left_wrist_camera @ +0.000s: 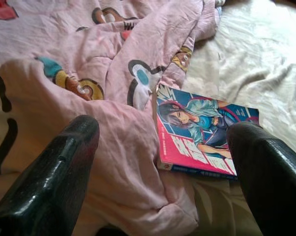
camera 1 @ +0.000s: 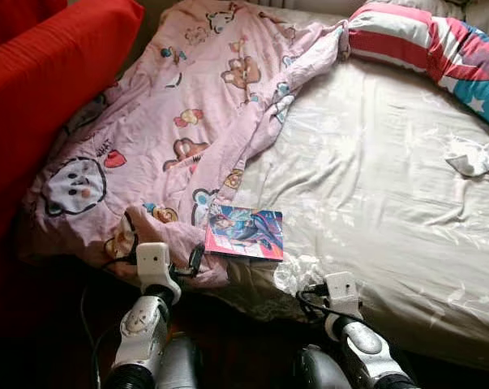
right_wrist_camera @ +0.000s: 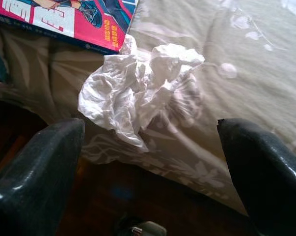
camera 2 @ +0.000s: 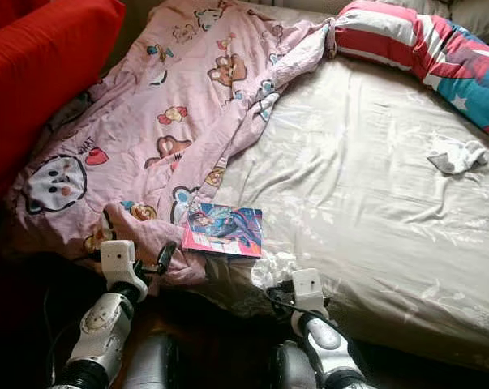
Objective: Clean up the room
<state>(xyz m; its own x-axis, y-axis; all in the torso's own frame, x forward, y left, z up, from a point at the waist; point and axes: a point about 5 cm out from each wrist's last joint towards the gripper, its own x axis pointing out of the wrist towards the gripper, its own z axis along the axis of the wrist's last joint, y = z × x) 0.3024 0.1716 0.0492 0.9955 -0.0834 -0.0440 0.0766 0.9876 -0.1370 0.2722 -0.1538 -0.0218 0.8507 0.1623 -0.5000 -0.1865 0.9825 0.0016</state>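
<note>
From the head views, both arms reach up to the near edge of the bed (camera 1: 374, 178). The left gripper (camera 1: 165, 261) sits at the pink blanket (camera 1: 171, 121), and a comic book (camera 1: 245, 232) lies just beside it on the right. The right gripper (camera 1: 325, 285) is at the bed edge, with a crumpled tissue (camera 1: 297, 274) just in front of it, a bit to its left. Far past this gripper lie a white sock (camera 1: 473, 156) and a striped pillow (camera 1: 439, 49). A red sofa (camera 1: 41, 89) stands close by on the left gripper's outer side.

The left wrist view looks close. The two black fingers (left_wrist_camera: 54, 182) are wide apart. Blanket folds lie between them, and the comic book's cover art is easy to see near one finger.

The right wrist view shows its fingers (right_wrist_camera: 35, 172) spread wide too. The tissue sits between them, a little ahead, not touched. The comic book's edge is just past the tissue. Dark floor (right_wrist_camera: 118, 196) lies below the bed.
</note>
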